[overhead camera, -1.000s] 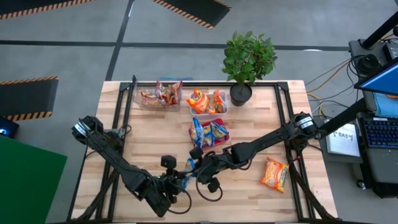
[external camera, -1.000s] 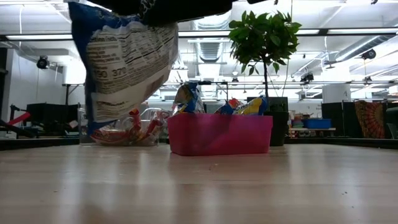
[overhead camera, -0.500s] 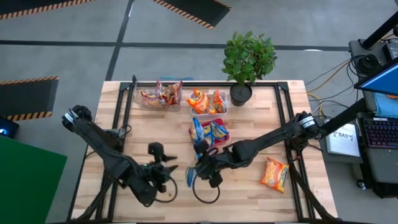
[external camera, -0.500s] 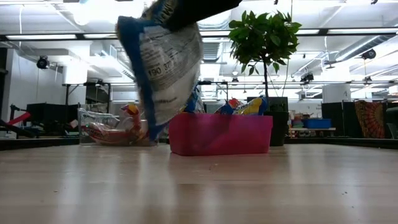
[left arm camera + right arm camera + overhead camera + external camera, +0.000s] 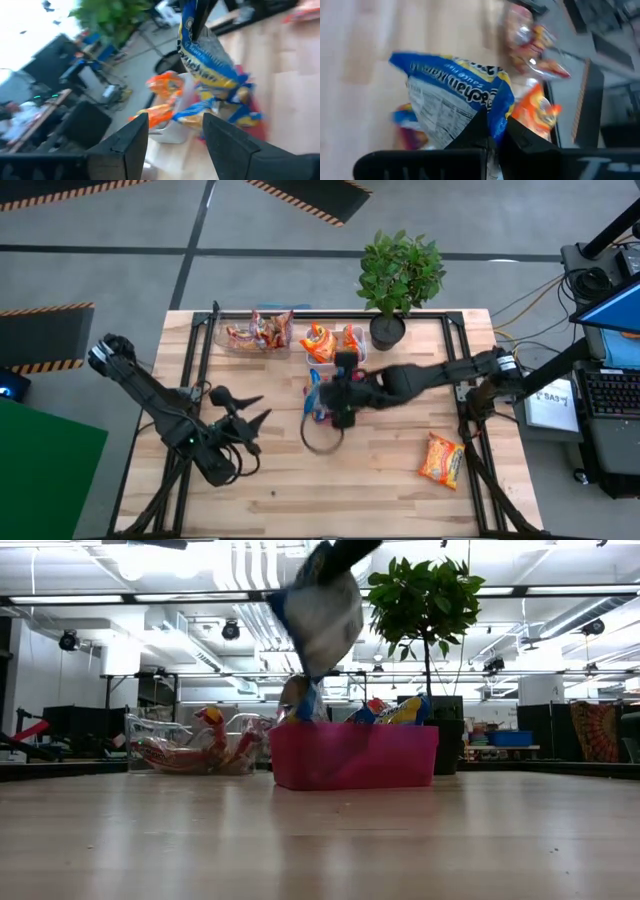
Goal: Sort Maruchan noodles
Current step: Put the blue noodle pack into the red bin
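My right gripper [image 5: 328, 392] is shut on a blue-and-yellow Maruchan noodle packet [image 5: 320, 610], which hangs over the red tray [image 5: 352, 755]. That tray holds more blue-and-yellow packets [image 5: 350, 392]. A white tray [image 5: 335, 343] behind it holds orange packets, and a clear tray [image 5: 257, 333] at the far left holds reddish ones. One orange packet [image 5: 441, 460] lies flat on the table at the near right. My left gripper [image 5: 258, 408] stands open to the left of the red tray with nothing between its fingers; the left wrist view also shows the hanging packet [image 5: 210, 60]. My right gripper pinches the packet's upper edge [image 5: 487, 107] between its two fingers. The fingers come from above, slanting in from the table's right. The packet hangs below them, lifted clear, its lower end [image 5: 312, 670] above the packets in the red tray.
A potted plant [image 5: 398, 275] stands at the table's far edge, right of the white tray. Bare wood [image 5: 300, 480] stretches along the near edge and the left side. Black frame rails [image 5: 205, 340] run along the table's left and right edges.
My left gripper has opened, let go of the blue-and-yellow packet and drawn back toward the table's left and far edges. My right gripper has carried the packet up and toward the far edge, from near the table's front to above the red tray.
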Available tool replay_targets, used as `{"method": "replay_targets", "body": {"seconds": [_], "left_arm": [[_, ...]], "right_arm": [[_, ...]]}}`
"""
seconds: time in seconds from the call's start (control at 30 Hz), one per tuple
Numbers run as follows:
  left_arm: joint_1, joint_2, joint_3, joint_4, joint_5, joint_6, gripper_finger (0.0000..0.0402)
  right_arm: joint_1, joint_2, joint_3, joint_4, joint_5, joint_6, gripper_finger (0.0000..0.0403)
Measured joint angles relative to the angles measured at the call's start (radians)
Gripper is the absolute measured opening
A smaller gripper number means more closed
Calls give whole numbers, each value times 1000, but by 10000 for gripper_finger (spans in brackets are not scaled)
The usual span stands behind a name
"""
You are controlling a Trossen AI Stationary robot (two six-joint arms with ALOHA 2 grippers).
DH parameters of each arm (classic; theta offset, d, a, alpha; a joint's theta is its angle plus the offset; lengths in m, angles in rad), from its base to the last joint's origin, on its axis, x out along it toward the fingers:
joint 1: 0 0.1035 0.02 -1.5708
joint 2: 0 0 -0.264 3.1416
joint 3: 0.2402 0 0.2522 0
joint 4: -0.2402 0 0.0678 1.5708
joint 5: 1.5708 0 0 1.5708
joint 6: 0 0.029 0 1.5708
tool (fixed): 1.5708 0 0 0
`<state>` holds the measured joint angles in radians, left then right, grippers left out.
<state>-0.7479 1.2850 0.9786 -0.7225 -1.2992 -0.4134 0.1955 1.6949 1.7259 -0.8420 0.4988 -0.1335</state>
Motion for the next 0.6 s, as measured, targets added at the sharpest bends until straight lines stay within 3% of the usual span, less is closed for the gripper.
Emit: {"method": "replay_targets", "body": {"seconds": [0.13,0.3,0.6], "left_arm": [[2,-22,-67,-3,-96,-38,166],[2,-36,-92,-3,-104,-41,161],[2,-28,-91,1,-104,-65,157]], "right_arm": [[-92,9,-52,11,29,66,9],[-161,14,-149,25,82,174,9],[-131,20,-229,51,1,299,9]]}}
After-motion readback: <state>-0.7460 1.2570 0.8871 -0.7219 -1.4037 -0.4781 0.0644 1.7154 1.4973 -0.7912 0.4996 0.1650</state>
